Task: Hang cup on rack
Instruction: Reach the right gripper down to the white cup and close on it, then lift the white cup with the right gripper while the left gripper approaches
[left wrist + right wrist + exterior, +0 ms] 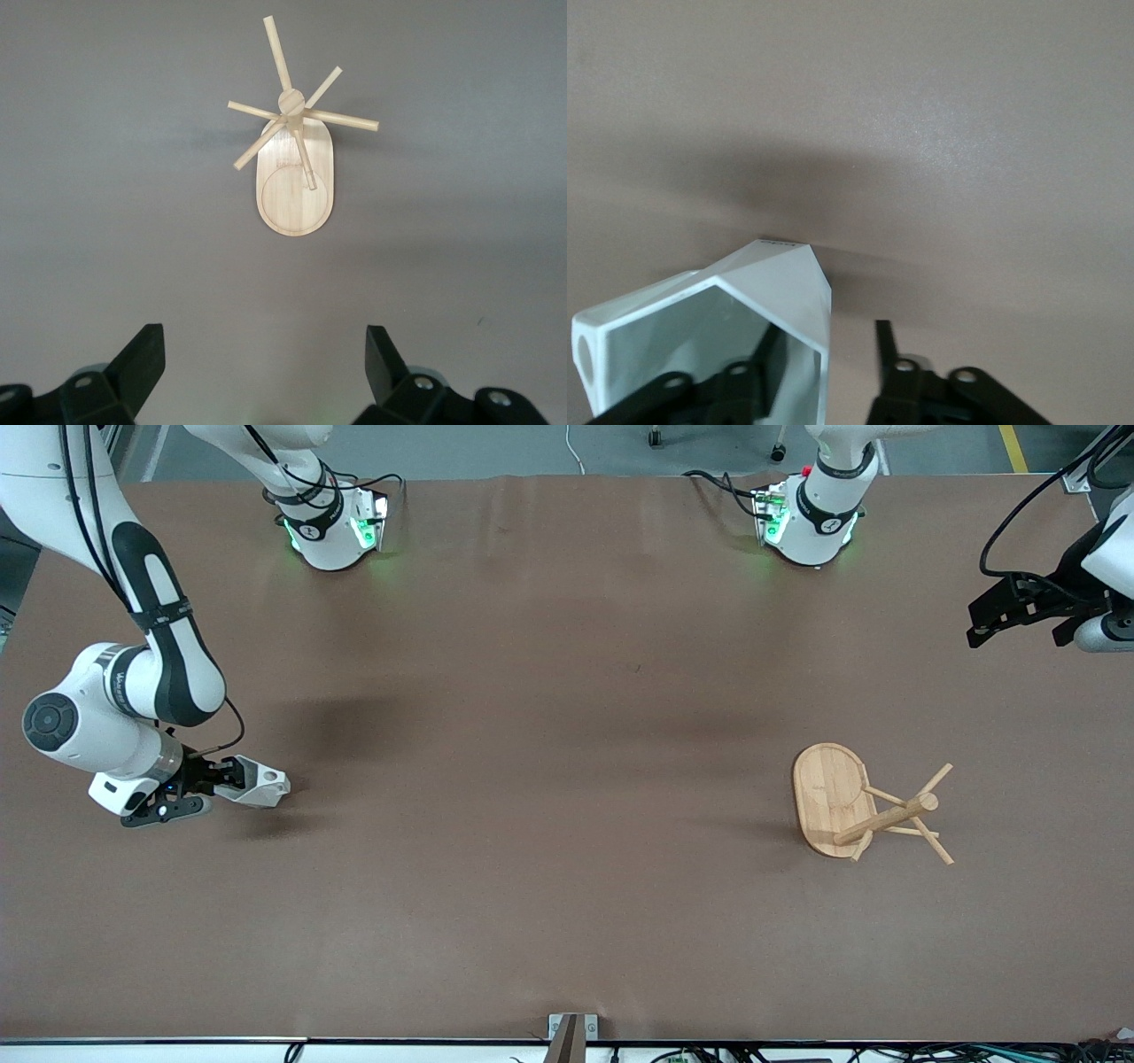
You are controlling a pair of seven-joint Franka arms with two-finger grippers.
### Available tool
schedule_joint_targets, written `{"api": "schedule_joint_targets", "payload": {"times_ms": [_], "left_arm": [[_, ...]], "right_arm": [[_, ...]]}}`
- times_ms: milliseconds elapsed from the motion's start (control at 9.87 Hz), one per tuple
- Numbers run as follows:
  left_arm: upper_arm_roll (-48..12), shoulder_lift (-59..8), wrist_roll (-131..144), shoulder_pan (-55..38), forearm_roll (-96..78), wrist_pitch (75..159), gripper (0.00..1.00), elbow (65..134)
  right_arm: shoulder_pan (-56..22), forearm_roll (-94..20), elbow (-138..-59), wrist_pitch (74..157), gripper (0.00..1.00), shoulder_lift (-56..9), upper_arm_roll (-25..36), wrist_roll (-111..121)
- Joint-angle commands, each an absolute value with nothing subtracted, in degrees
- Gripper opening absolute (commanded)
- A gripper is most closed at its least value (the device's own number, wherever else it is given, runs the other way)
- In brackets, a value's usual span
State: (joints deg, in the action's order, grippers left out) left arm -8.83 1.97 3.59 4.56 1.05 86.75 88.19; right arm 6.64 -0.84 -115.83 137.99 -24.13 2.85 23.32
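1. The small white faceted cup with a hexagonal rim is between the right gripper's open fingers, not yet gripped, toward the right arm's end of the brown table.
2. In the right wrist view the jaws are closing on one wall of the cup: one finger is inside the opening and the other is outside the wall. The round hole of the handle shows at the picture's edge.
3. The cup lies tipped on its side between the fingers. It still rests on the table; a shadow lies on the table just beside it.
4. The light bamboo rack, with an oval flat base, a round central post and thin angled pegs, stands on the table toward the left arm's end, well apart from the cup.
5. The left gripper waits in the air over the table's edge at the left arm's end, near its base.
6. In the left wrist view its jaws stand wide apart with nothing between them, and the rack is seen from above between the two black fingertips.
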Motion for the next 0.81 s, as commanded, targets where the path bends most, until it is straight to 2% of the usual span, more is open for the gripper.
{"api": "schedule_joint_targets", "payload": {"times_ms": [0, 203, 405, 709], "left_arm": [[-8.88, 0.79, 2.90, 4.75, 0.26, 85.96, 1.00, 88.51], [-8.88, 0.79, 2.99, 4.75, 0.26, 85.96, 1.00, 88.59], [-8.88, 0.36, 2.99, 4.83, 0.26, 85.96, 1.00, 88.33], [-8.88, 0.26, 2.99, 4.75, 0.26, 86.04, 1.00, 88.33]], "right_arm": [[7.12, -0.88, -116.72, 139.57, 0.29, -23.99, 2.46, 23.82], [7.29, -1.23, -116.72, 139.05, 0.03, -24.08, 2.37, 23.38], [6.16, -1.23, -114.10, 134.16, 0.01, -24.00, 2.29, 23.12], [4.49, -1.23, -100.42, 113.62, 0.01, -23.91, 2.11, 23.64]]}}
